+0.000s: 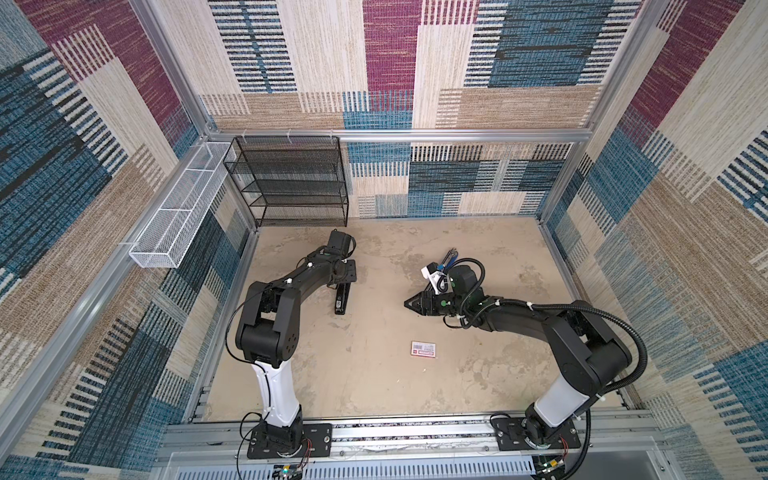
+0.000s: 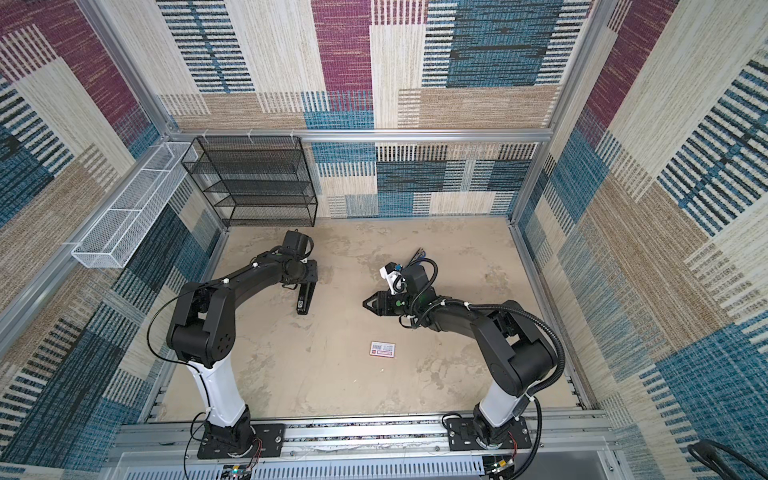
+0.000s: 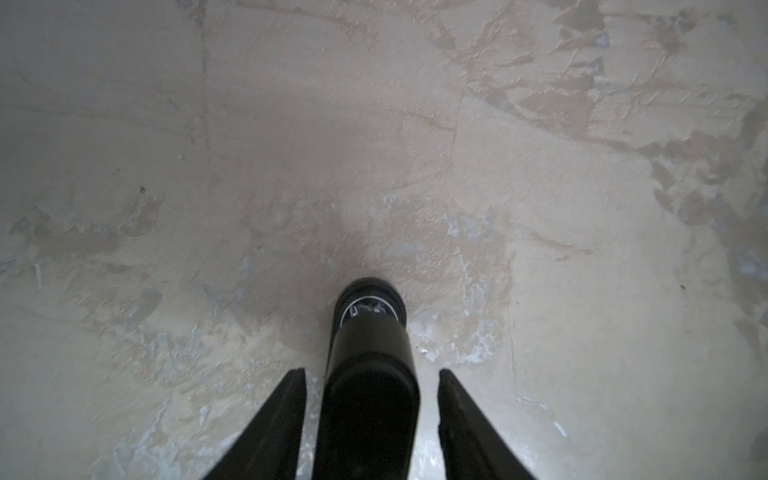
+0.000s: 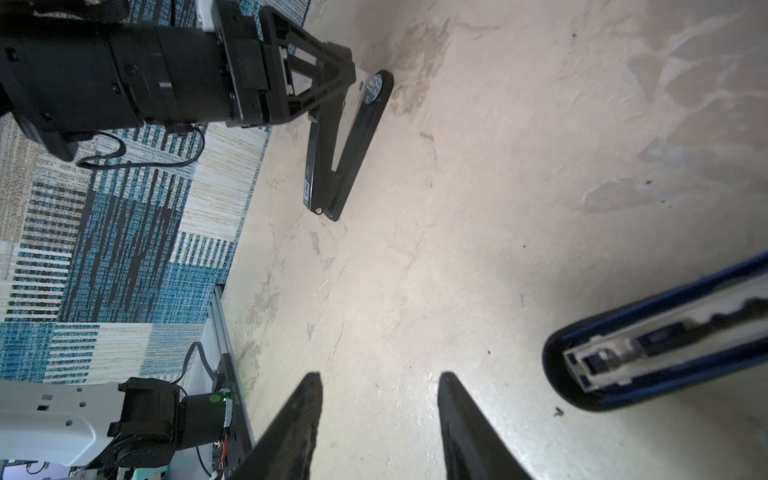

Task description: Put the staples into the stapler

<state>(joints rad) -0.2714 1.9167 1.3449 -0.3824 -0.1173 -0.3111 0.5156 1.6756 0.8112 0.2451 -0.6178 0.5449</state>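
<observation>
Here the black stapler [image 3: 370, 374] lies between the left fingers [image 3: 274, 428], gaps either side.

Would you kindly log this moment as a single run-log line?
left end effector: open, straddling black stapler | right end effector: open, empty | staples box: untouched

Both top views: high overhead, whole tabletop [image 1: 374, 395]. Left wrist: close over black stapler [image 3: 370, 374]; right wrist shares it, farther.
</observation>
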